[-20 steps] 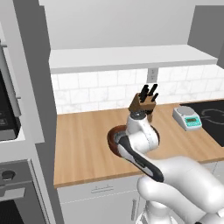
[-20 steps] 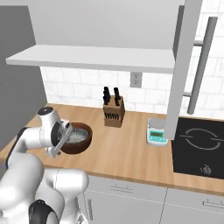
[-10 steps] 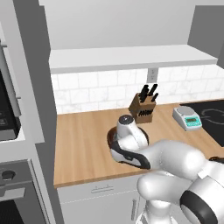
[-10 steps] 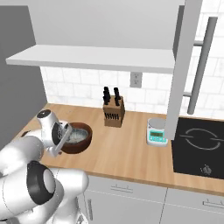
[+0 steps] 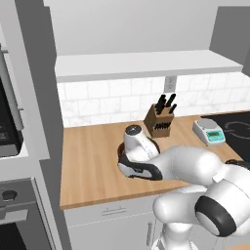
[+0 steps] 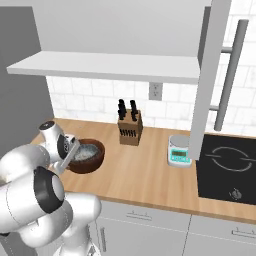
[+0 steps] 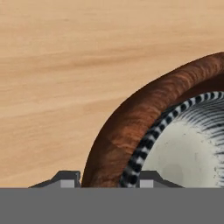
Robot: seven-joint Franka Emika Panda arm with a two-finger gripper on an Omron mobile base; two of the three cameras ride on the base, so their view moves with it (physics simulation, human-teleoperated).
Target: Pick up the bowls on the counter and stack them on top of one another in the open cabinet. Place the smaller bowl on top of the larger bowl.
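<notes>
The larger bowl [image 6: 98, 156], dark brown, stands on the counter [image 6: 150, 177] with the smaller bowl [image 6: 86, 152] nested inside it. In the hand view the brown wall [image 7: 131, 127] curves up beside the small bowl's striped rim and pale inside [image 7: 188, 153]. My gripper [image 7: 108, 180] is closed on the rims of both bowls, one fingertip [image 7: 66, 179] outside the brown wall, the other over the small bowl. From the left base the hand [image 5: 135, 142] covers most of the bowls. The open cabinet's white bottom board [image 5: 146, 66] hangs above.
A knife block [image 6: 130, 131] stands behind the bowls by the tiled wall. A small green-faced scale [image 6: 179, 151] sits to the right, with the black cooktop [image 6: 230, 165] beyond it. A dark oven column [image 5: 19, 146] borders the counter's left end.
The arm has folded lower and the hand has shifted left and slightly up with the nested bowls. The bowls have moved a little.
</notes>
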